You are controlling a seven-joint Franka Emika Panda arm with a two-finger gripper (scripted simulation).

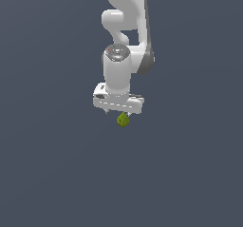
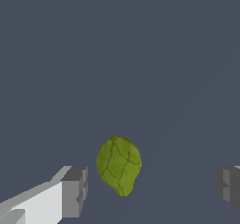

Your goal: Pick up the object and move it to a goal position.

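The object is a small olive-green lumpy ball with dark crack-like lines on a plain grey-blue surface. In the exterior view it shows just below the white hand of my arm. My gripper points straight down over it. In the wrist view the ball lies between the two grey fingertips, nearer one fingertip than the other. My gripper is open wide and neither finger touches the ball. I cannot tell how far the fingertips are above the surface.
The white arm rises behind the hand toward the top of the exterior view. A uniform grey-blue surface fills the rest of both views. No goal marker shows.
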